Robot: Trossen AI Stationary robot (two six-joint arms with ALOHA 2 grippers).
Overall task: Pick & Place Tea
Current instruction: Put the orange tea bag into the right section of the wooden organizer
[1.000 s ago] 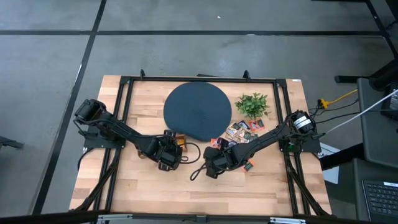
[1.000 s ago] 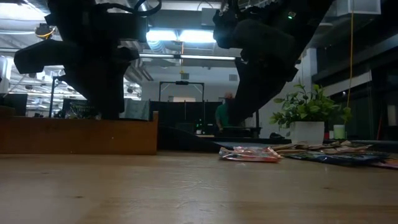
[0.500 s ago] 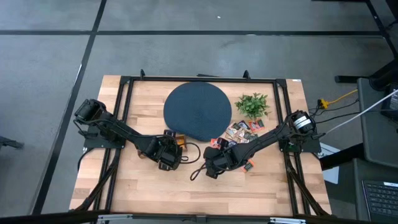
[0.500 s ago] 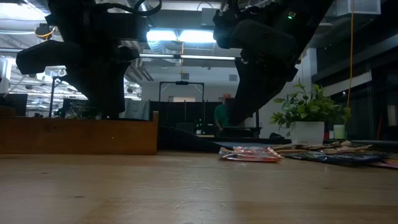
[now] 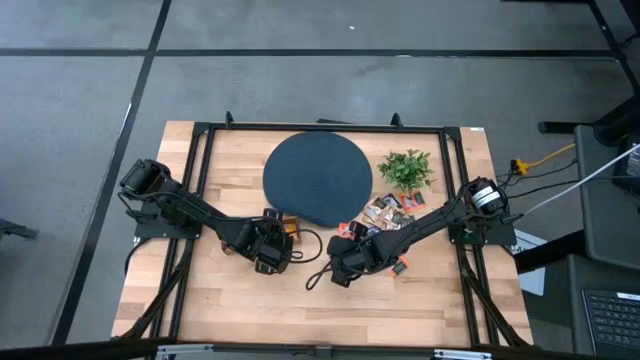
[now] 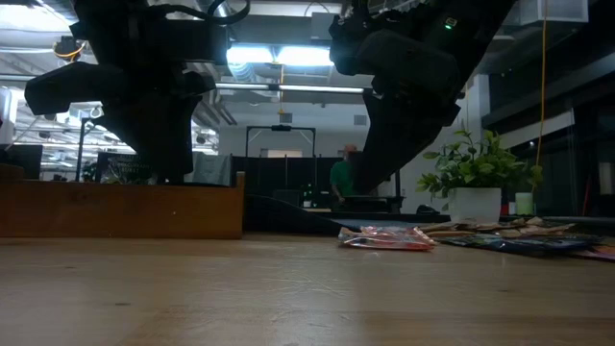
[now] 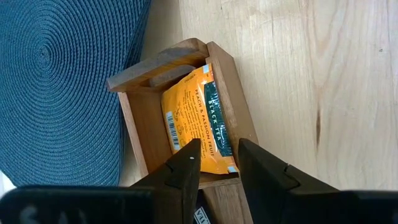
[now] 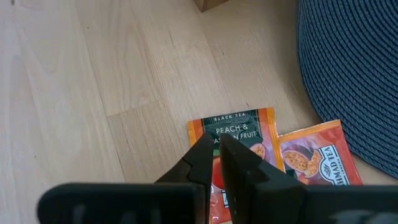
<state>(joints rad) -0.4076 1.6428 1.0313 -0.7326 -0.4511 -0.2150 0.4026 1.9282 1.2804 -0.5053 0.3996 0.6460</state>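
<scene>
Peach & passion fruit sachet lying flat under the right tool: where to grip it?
The peach sachet lies flat on the wood, overlapping the neighbouring orange sachet. Probably best to pinch its free edge away from that neighbour, coming straight down with the right tool.

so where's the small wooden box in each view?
High view: wooden box at the blue round mat's lower left edge, by the left pincer.
Low view: long brown box wall at the left, in front of the left arm.
Left wrist view: centre, box holding an orange tea sachet, just past the pincer.
Right wrist view: only a corner at the top edge.
Shared landmark: the blue mat beside it.
</scene>
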